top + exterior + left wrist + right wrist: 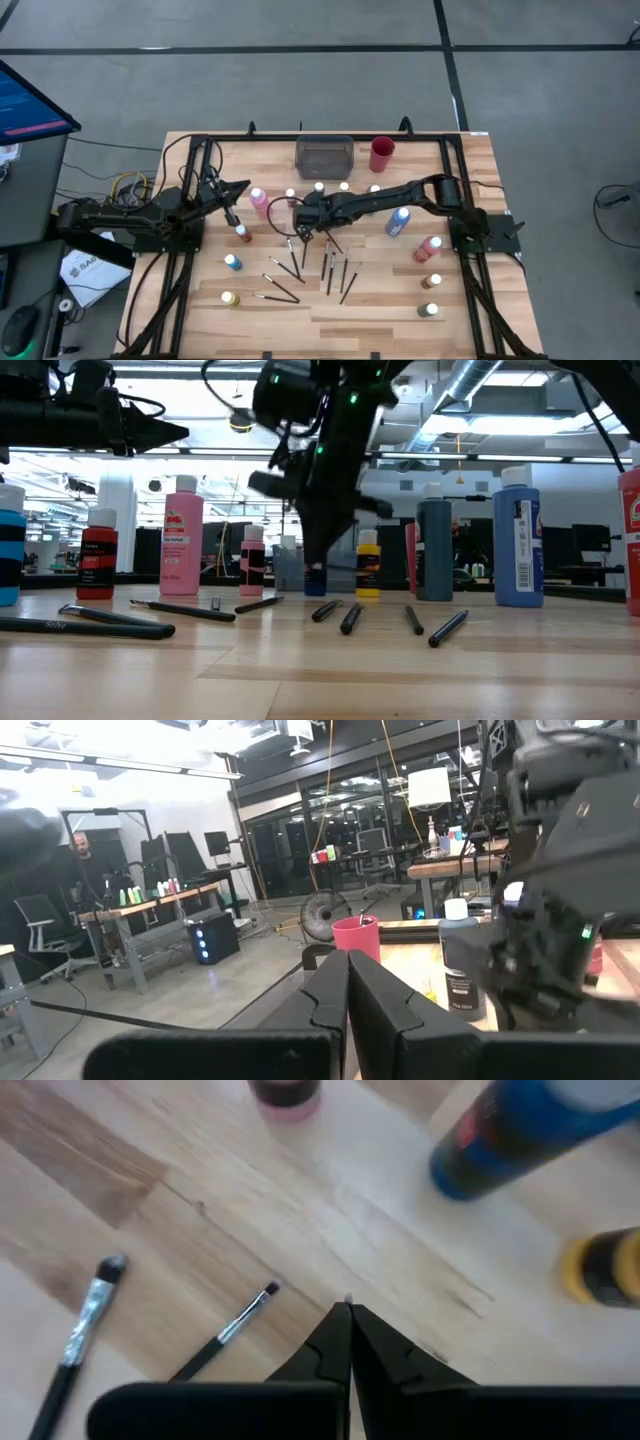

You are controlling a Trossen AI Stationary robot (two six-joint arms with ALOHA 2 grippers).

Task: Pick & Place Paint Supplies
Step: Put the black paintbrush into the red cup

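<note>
While left gripper waits clenched, right gripper hangs clenched, empty, over brushes mid-table.

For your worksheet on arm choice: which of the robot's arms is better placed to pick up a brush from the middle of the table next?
Probably the right. The right gripper hangs shut directly over the scattered brushes, while the left gripper waits shut, raised, near the table's left edge.
</note>
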